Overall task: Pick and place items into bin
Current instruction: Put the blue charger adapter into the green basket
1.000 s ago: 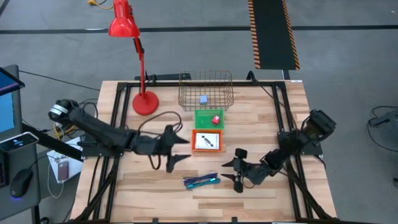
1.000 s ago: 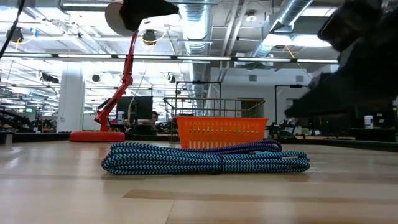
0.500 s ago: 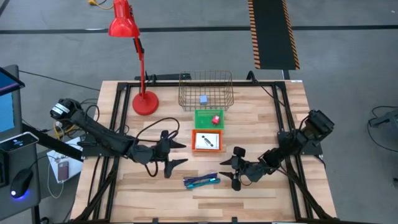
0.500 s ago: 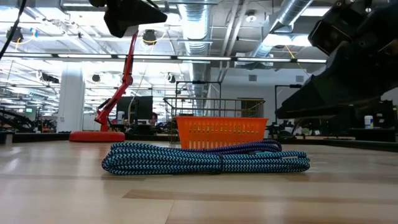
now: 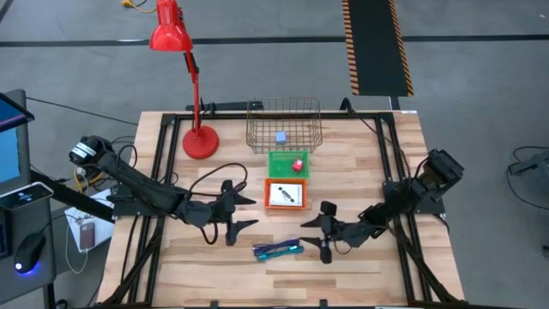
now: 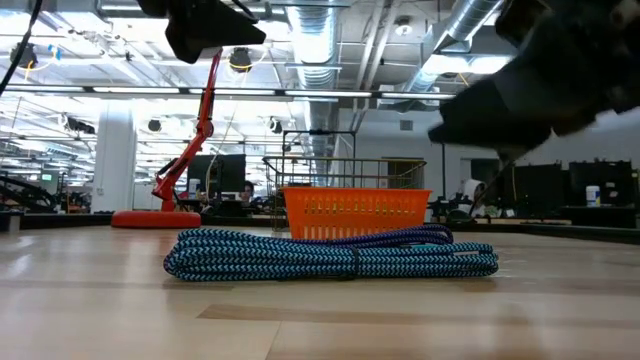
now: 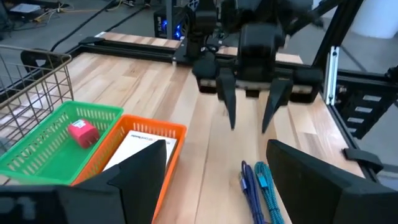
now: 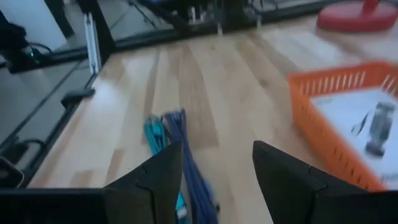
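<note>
Right gripper (image 5: 325, 232) stands with fingers spread (nothing held), just beside the blue and green cords (image 5: 278, 250). Their long axis runs across the table, and the left gripper (image 5: 233, 211), also spread, is slightly farther.

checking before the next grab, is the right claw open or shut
Open. The right claw hovers by the braided cords, and in its wrist view its two fingers stand well apart with nothing between them.

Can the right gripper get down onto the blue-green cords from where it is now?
Probably yes. The right gripper is open and sits just beside the cords, which lie loose on bare table. The orange tray and the left gripper stand clear of that path.
</note>
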Tool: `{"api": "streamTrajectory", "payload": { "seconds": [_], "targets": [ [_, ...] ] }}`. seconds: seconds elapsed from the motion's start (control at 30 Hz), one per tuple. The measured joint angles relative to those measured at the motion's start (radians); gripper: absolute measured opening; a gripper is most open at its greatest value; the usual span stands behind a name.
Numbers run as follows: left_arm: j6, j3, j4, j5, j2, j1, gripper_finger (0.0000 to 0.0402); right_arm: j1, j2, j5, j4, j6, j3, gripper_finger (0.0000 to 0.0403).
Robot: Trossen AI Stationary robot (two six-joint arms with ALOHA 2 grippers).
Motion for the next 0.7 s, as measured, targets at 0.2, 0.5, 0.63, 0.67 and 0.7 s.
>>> {"api": "streamTrajectory", "payload": {
  "seconds": [0.2,0.5,0.63,0.67,0.7],
  "targets": [
    [-0.024,0.0,-0.037,0.001,0.0,0.0,0.0265,-0.064,-0.164,-0.001,-0.043,-0.132,0.0,0.0187],
    [0.116,0.0,-0.034,-0.014,0.0,0.017,0.0265,-0.28,-0.546,0.001,-0.382,-0.351,0.066,0.0187],
    [0.15,0.0,0.003,-0.016,0.0,0.038,0.0265,-0.365,-0.661,0.001,-0.532,-0.427,0.099,0.0187],
    [0.149,0.0,0.015,-0.016,0.0,0.042,0.0265,-0.381,-0.682,0.001,-0.548,-0.445,0.1,0.0187],
    [0.147,0.001,0.026,-0.017,0.0,0.047,0.0265,-0.395,-0.704,0.001,-0.566,-0.459,0.101,0.0187]
  ]
}}
